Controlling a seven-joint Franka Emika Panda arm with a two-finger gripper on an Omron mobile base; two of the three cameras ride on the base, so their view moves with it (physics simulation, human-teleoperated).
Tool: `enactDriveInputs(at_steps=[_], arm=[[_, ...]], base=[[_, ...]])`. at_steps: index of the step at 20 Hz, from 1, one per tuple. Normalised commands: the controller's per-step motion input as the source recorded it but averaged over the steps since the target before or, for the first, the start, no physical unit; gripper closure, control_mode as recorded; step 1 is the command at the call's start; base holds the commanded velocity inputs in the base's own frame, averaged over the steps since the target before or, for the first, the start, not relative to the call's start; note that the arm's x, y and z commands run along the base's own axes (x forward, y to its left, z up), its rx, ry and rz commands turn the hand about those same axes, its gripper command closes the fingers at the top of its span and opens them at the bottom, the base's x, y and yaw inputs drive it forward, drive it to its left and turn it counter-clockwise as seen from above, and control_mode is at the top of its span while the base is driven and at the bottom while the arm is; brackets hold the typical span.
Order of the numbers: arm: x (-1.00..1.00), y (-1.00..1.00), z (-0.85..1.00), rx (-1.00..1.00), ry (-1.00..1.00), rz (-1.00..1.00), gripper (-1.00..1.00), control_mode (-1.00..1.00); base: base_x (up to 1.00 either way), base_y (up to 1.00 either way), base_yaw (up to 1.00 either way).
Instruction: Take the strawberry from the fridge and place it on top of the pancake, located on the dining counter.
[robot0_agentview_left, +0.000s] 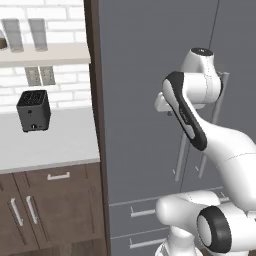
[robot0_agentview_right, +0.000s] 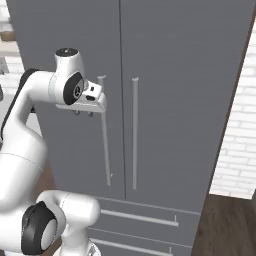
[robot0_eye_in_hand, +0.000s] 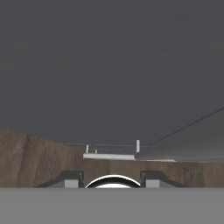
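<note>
Fridge (robot0_agentview_right: 165, 100) doors closed; strawberry presumably inside, unseen. Gripper (robot0_agentview_right: 83, 114) at left door's bar handle (robot0_agentview_right: 105, 135), upper end; jaw spread cannot tell. Open floor right of fridge.

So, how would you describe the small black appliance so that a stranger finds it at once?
Start at the tall grey fridge and look left to the pale counter under the white brick wall. On it stands a dark box-shaped appliance with a grilled top, the one black thing there.
</note>
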Motion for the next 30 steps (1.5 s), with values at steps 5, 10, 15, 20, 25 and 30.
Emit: enactDriveInputs(at_steps=[5, 10, 15, 20, 25, 30], arm=[[-0.01, 0.00, 0.00, 0.00, 0.00, 0.00, -1.00, 1.00], [0.00, 0.00, 0.00, 0.00, 0.00, 0.00, -1.00, 1.00], [0.00, 0.00, 0.00, 0.00, 0.00, 0.00, -1.00, 1.00], [0.00, 0.00, 0.00, 0.00, 0.00, 0.00, -1.00, 1.00], [0.00, 0.00, 0.00, 0.00, 0.00, 0.00, -1.00, 1.00], [0.00, 0.00, 0.00, 0.00, 0.00, 0.00, -1.00, 1.00]], base=[[-0.34, 0.00, 0.00], [-0.44, -0.01, 0.00], [-0.11, -0.34, 0.00], [-0.04, -0.49, 0.00], [-0.20, -0.35, -0.03], [-0.32, -0.36, -0.06]])
